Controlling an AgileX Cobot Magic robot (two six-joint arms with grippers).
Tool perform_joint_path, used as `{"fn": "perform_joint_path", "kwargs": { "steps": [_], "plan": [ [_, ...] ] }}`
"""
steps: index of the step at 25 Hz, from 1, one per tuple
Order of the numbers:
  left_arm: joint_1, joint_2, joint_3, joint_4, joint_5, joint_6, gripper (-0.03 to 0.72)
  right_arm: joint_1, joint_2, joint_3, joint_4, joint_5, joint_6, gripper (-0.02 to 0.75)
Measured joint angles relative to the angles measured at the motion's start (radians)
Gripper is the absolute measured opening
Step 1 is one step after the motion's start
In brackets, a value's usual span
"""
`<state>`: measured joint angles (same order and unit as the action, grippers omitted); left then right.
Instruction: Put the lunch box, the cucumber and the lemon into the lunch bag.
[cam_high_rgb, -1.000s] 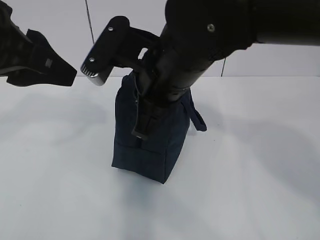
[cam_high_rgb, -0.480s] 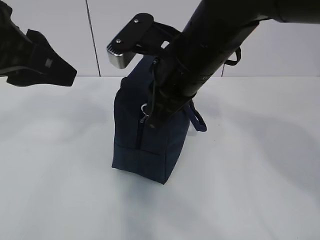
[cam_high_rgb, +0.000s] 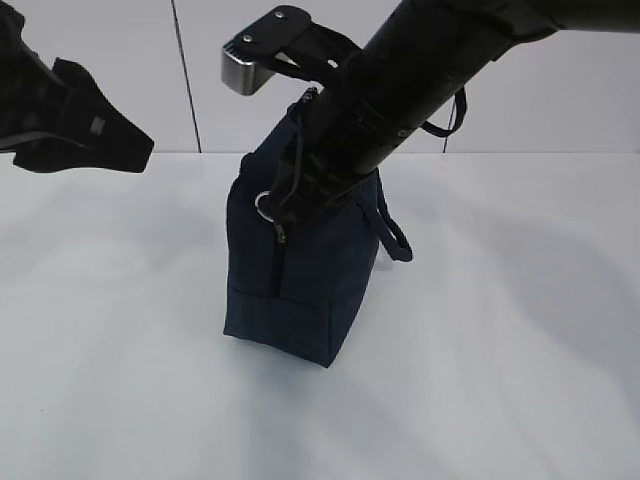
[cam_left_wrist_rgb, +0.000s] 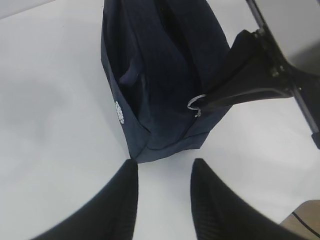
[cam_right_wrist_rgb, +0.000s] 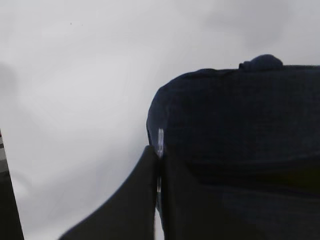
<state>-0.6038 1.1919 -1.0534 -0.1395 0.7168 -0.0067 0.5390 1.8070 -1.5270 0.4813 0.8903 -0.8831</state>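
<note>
The dark navy lunch bag (cam_high_rgb: 300, 290) stands upright in the middle of the white table (cam_high_rgb: 120, 350). My right gripper (cam_high_rgb: 283, 212) reaches down over its near end and is shut on the silver ring pull (cam_high_rgb: 264, 203) of the zipper. The left wrist view shows the same ring pull (cam_left_wrist_rgb: 196, 101) pinched by the right gripper (cam_left_wrist_rgb: 207, 102) beside the lunch bag (cam_left_wrist_rgb: 155, 75). In the right wrist view the right gripper (cam_right_wrist_rgb: 159, 150) is closed on the ring pull (cam_right_wrist_rgb: 160, 136). My left gripper (cam_left_wrist_rgb: 162, 167) hovers open and empty off the bag's corner. Lunch box, cucumber and lemon are out of view.
A strap handle (cam_high_rgb: 393, 238) hangs off the bag's right side. The left gripper (cam_high_rgb: 135, 150) is raised at the upper left of the exterior view. A pale wall with a dark vertical seam (cam_high_rgb: 184, 80) backs the table.
My right gripper has turned at the bag's near end, keeping the ring pull at about the same height. The left arm has stayed still.
</note>
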Motion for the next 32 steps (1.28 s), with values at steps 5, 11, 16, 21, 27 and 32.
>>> {"fn": "perform_joint_path", "kwargs": {
  "steps": [5,11,16,21,27,32],
  "plan": [
    [0.000,0.000,0.000,0.000,0.000,0.000,0.241,-0.004,0.010,-0.061,0.011,0.024,-0.011,0.020],
    [0.000,0.000,0.000,0.000,0.000,0.000,0.241,-0.027,0.010,-0.090,0.015,0.044,-0.012,0.020],
    [0.000,0.000,0.000,0.000,0.000,0.000,0.241,-0.058,0.011,-0.090,0.023,0.036,-0.013,0.020],
    [0.000,0.000,0.000,0.000,0.000,0.000,0.241,-0.078,0.032,-0.090,0.048,0.031,-0.013,0.020],
    [0.000,0.000,0.000,0.000,-0.012,0.000,0.241,-0.078,0.045,-0.090,0.077,0.031,-0.013,0.020],
    [0.000,0.000,0.000,0.000,-0.051,0.000,0.241,-0.078,0.045,-0.091,0.085,0.076,-0.013,0.020]
  ]
}}
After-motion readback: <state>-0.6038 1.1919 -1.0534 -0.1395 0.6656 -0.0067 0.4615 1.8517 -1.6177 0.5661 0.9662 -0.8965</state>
